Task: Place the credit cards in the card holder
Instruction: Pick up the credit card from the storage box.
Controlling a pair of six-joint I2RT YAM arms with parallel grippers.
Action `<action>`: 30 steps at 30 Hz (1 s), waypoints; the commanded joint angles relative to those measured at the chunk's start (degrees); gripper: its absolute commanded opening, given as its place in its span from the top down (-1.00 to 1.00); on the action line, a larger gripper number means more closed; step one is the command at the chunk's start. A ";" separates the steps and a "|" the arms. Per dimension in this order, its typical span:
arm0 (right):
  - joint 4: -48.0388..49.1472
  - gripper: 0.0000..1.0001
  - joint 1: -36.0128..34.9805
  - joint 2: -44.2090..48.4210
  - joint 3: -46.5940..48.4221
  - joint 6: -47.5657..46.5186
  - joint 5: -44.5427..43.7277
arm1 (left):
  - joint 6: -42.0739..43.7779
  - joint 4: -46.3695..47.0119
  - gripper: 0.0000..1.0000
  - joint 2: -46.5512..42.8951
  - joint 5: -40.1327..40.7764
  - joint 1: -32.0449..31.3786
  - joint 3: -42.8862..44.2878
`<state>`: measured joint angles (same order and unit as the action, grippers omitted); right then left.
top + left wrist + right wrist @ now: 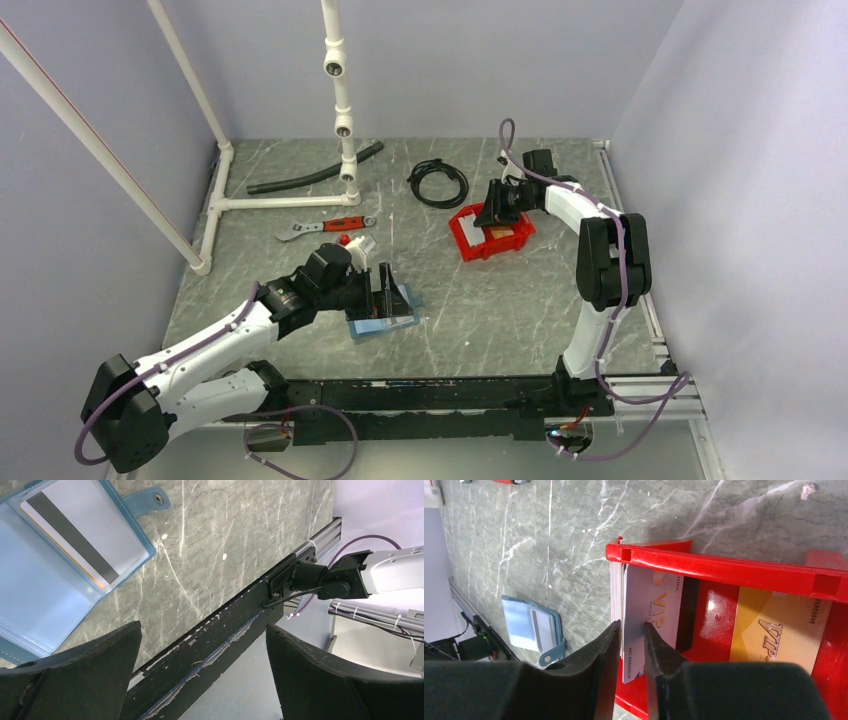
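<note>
The blue card holder (385,322) lies open on the table, with a white card with a dark stripe (82,537) tucked in its pocket; it also shows in the right wrist view (531,627). My left gripper (385,292) hovers over it, jaws wide open and empty (202,675). My right gripper (497,212) is inside the red bin (468,243), closing on a light grey card (659,610) standing on edge beside a stack of cards at the bin wall. A tan-orange card (774,630) lies flat in the bin.
A coiled black cable (437,183), a black hose (310,175), a red-handled wrench (320,228) and a white pipe frame (345,130) lie toward the back. A black rail (420,395) runs along the near edge.
</note>
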<state>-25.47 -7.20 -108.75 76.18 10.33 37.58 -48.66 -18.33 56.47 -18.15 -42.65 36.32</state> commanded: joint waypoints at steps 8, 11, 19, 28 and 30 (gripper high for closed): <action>1.07 0.92 -0.09 5.36 0.63 -0.42 -6.93 | 1.30 -0.59 -0.99 -0.71 1.31 0.75 -0.26; 0.95 1.00 -0.07 6.96 0.72 -0.40 -10.91 | 0.68 -2.59 -0.99 -1.49 3.39 1.18 -0.36; -0.34 1.00 -3.91 16.69 -0.51 -0.53 -24.78 | -4.66 -12.36 -0.99 -5.83 15.75 3.73 -2.04; 8.61 1.00 -17.48 25.17 -11.12 11.89 -10.69 | -3.27 -10.97 -0.75 -0.78 11.75 10.82 -6.75; 13.67 1.00 -19.94 23.28 -14.15 17.06 -2.15 | -2.28 -11.42 -0.67 1.81 12.66 10.92 -6.23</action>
<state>-20.62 -24.56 -82.35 67.55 16.75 20.12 -52.14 -29.82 54.81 -5.78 -32.18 29.69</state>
